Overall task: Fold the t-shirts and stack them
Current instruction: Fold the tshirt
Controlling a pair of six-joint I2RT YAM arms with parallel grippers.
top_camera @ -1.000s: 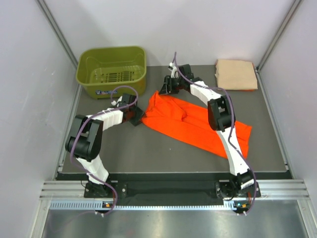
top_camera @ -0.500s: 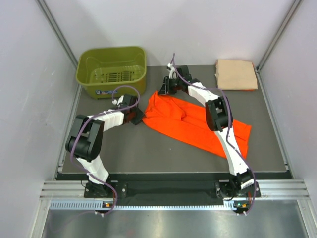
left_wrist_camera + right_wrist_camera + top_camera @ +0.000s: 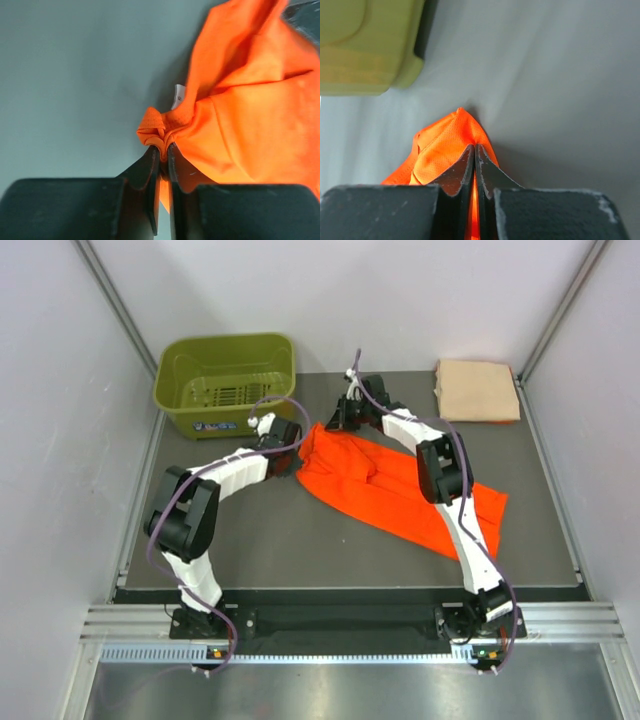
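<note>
A bright orange t-shirt lies crumpled in a long diagonal band across the middle of the table. My left gripper is at the shirt's near-left corner. In the left wrist view it is shut on a bunched fold of the orange cloth. My right gripper sits at the shirt's far corner. Its jaws are pressed together with the orange mesh cloth pinched between them. A pale peach-tan t-shirt lies folded square at the far right corner, away from both grippers.
An olive-green plastic basket stands at the far left, close behind the left gripper; its corner fills the upper left of the right wrist view. Grey walls enclose the dark table on three sides.
Both grippers have closed on the orange shirt. The left arm moved up and right to the shirt's corner, whose left edge has pulled in slightly. The right gripper stayed at the far corner.
</note>
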